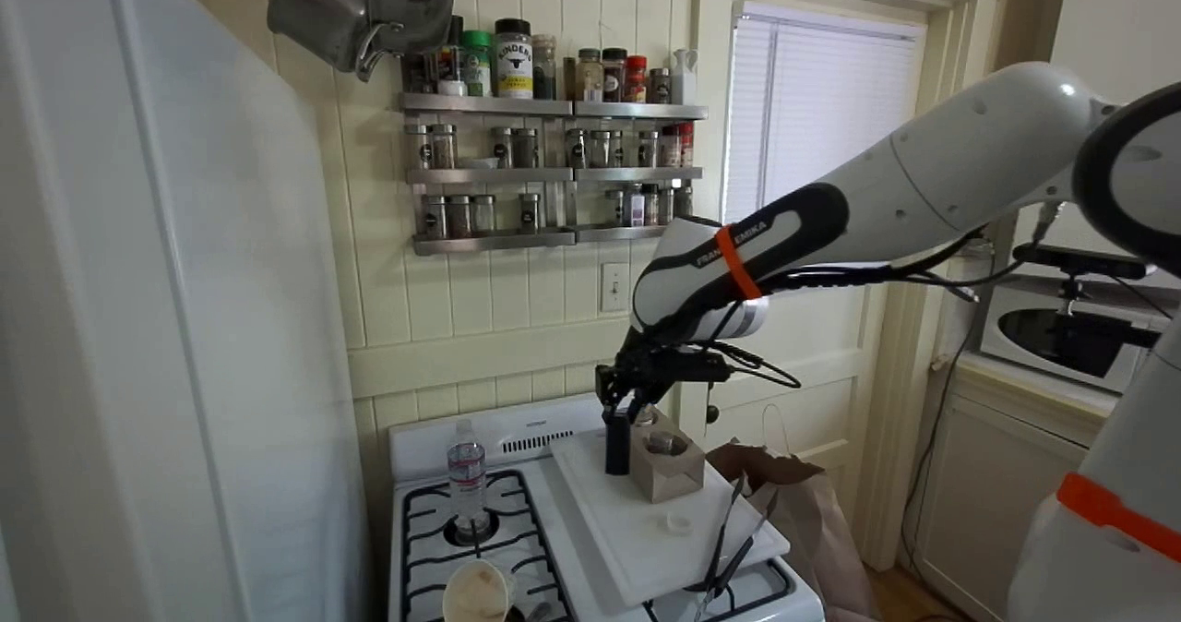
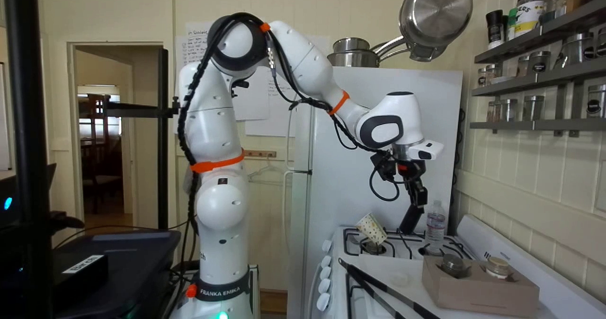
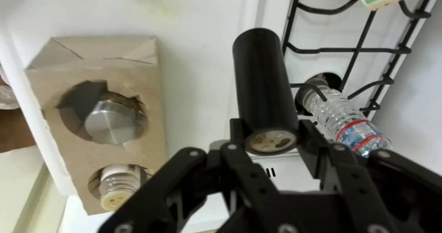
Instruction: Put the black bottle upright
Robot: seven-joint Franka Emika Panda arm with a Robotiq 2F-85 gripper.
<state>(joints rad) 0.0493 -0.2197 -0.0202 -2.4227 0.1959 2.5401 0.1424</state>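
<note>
The black bottle is a plain dark cylinder. My gripper is shut on one end of it, with a finger on each side. A pale, stained round face with a dark oblong mark shows at the held end. In an exterior view the bottle hangs below the gripper, tilted, with its lower end above the white board. It also shows beside the cardboard box in an exterior view, below the gripper. The lower end's face is hidden.
A cardboard box with jars in its holes stands on the white board, close to the bottle. A clear water bottle and a tilted paper cup are on the burner grates. Black tongs lie across the board's edge.
</note>
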